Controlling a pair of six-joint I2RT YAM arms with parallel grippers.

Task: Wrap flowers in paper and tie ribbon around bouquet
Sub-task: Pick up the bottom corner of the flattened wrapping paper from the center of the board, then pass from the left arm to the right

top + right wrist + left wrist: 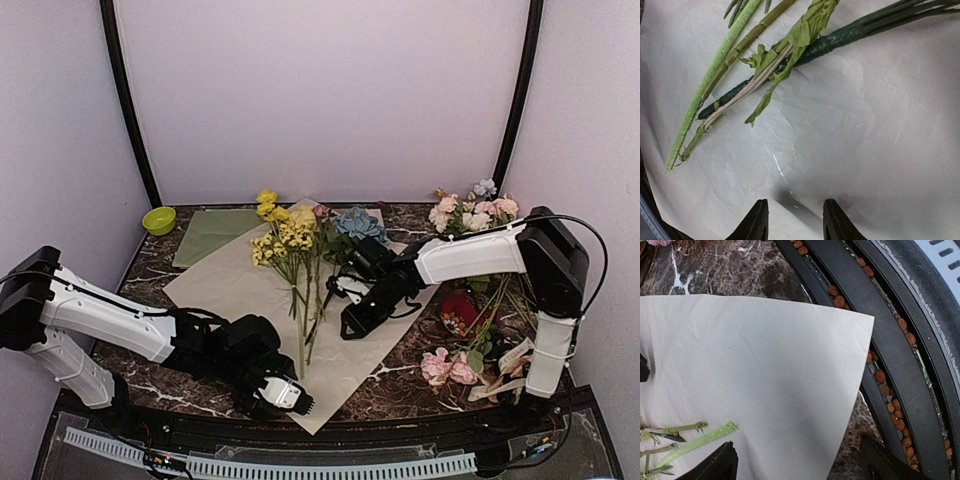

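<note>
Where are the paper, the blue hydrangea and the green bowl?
paper (230, 285): top view, bare left part of the sheet.
blue hydrangea (358, 224): top view, middle of the head.
green bowl (159, 220): top view, its inside.

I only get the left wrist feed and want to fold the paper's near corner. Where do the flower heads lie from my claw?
Observer: The yellow flowers lie at the far end of the paper. Their stalks run back toward your left claw.
Operator: Is the right claw on those stalks?
Observer: No. The right claw is over bare paper beside them, jaws partly apart, nothing between them.
Operator: Anything else on the sheet?
Observer: A pale blue hydrangea head lies at the far end, just right of the yellow heads.
</note>
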